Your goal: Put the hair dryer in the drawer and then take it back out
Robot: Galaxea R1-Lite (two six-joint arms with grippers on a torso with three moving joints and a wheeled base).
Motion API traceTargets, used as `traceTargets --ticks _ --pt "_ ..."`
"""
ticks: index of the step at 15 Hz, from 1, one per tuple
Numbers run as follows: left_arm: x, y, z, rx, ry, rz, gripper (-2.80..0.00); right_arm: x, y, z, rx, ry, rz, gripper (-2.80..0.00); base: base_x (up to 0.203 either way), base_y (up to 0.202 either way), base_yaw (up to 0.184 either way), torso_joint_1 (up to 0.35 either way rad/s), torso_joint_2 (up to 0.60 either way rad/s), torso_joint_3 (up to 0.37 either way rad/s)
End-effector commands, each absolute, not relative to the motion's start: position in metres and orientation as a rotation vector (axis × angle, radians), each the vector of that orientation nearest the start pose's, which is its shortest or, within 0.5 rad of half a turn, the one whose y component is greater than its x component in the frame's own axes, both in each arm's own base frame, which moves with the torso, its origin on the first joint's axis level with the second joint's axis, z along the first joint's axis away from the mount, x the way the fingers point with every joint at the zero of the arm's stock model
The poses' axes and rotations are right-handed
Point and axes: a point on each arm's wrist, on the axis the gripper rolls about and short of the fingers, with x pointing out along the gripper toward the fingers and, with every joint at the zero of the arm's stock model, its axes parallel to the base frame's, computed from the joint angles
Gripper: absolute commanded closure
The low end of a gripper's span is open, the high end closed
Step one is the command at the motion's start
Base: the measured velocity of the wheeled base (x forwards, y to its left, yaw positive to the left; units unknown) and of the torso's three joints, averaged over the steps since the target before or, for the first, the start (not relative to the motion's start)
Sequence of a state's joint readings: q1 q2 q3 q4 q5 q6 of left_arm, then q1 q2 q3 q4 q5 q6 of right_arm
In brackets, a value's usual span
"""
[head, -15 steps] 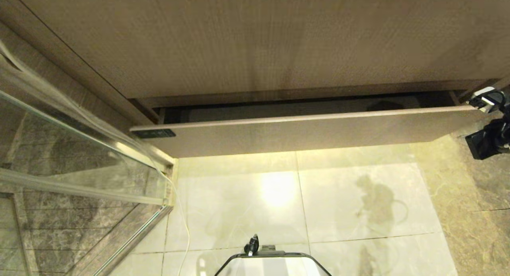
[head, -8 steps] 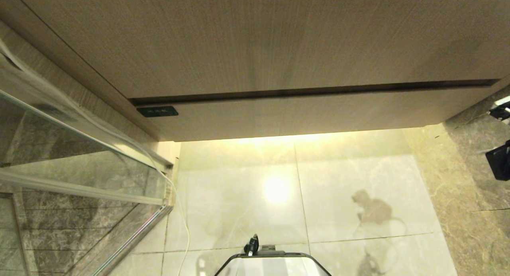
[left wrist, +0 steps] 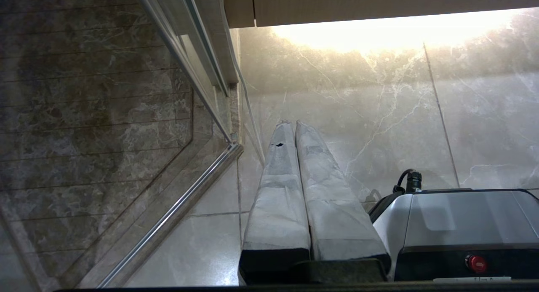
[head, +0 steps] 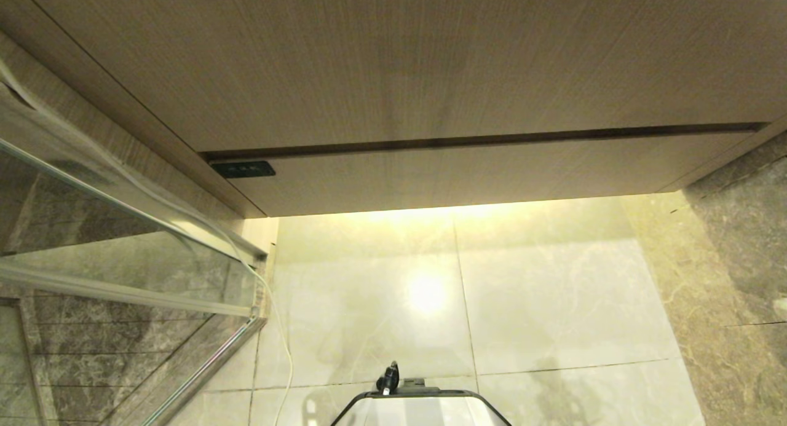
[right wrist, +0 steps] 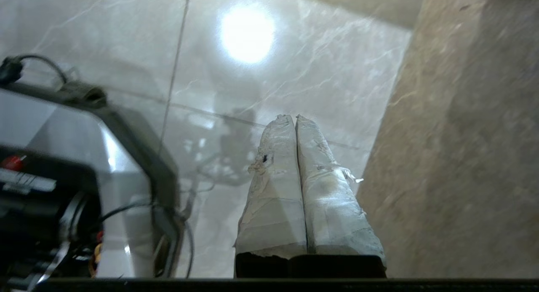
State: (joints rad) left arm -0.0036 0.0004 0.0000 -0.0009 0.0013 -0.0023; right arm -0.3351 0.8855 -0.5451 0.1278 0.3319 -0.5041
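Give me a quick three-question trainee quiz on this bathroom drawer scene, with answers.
1. True or false: the drawer stands open.
2. Multiple choice: the right gripper is A) shut and empty, B) shut on the hair dryer, C) wide open.
3. Fill in: the dark label plate sits at the drawer front's ____ end in the head view.

Key: 1 false, it is closed flush. 2 A. 3 left. The left gripper is also shut and empty; no hair dryer shows in any view.

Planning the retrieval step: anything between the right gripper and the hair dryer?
Yes. The drawer is fully shut, its front flush under the upper panel. No hair dryer visible. The right gripper, closed and empty, hangs over the floor.
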Motion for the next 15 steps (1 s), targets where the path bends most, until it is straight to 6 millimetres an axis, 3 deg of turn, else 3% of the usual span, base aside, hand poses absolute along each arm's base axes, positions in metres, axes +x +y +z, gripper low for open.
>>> traceTargets --ticks 1,6,15 --pt "-0.023 0.0 0.076 -0.003 -0.002 -0.002 0.0 0.045 -0.007 0.174 -0.375 0.358 0.101 0.0 0.0 0.0 0.0 0.0 0.0 0.0" --pt "-0.023 0.0 0.075 -0.003 0.0 -0.002 0.0 0.028 0.0 0.132 -0.4 0.339 0.125 0.0 0.0 0.0 0.0 0.0 0.0 0.0" --pt "-0.023 0.0 0.076 -0.003 -0.002 -0.002 0.0 0.024 0.001 0.123 -0.419 0.314 0.134 0.0 0.0 0.0 0.0 -0.019 0.03 0.017"
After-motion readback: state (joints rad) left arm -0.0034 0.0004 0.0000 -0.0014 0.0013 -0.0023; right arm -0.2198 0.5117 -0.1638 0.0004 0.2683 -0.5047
